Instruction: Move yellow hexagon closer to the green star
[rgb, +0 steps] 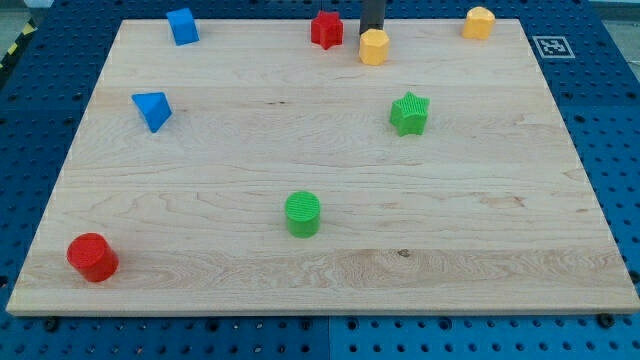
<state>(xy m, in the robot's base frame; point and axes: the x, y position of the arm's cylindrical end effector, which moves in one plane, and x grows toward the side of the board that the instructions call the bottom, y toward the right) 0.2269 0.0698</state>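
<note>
near left corner: red cylinder (92, 257). left side, further back: blue triangular block (152, 109); far left: blue cube-like block (183, 25). near centre: green cylinder (303, 214). far centre: red star (326, 29).

just right of the red star sits the yellow hexagon (374, 47), the block to move. my tip (372, 31) comes down right behind it, at its far edge, touching or nearly so; contact can't be confirmed. no fingers on this rig, just a bare rod, so nothing opens, shuts or is held.

green star (409, 113) lies nearer and slightly right of the hexagon, apart from it. far right: a second yellow block (479, 22), shape unclear.

judgement: push from the far side, aimed near and a little right. keep the rod centred on the hexagon's back face so it doesn't spin off sideways. stop short of knocking the star.

writing: none readable. a black-and-white square marker (552, 46) lies off the wooden board (480, 250) at the far right.
</note>
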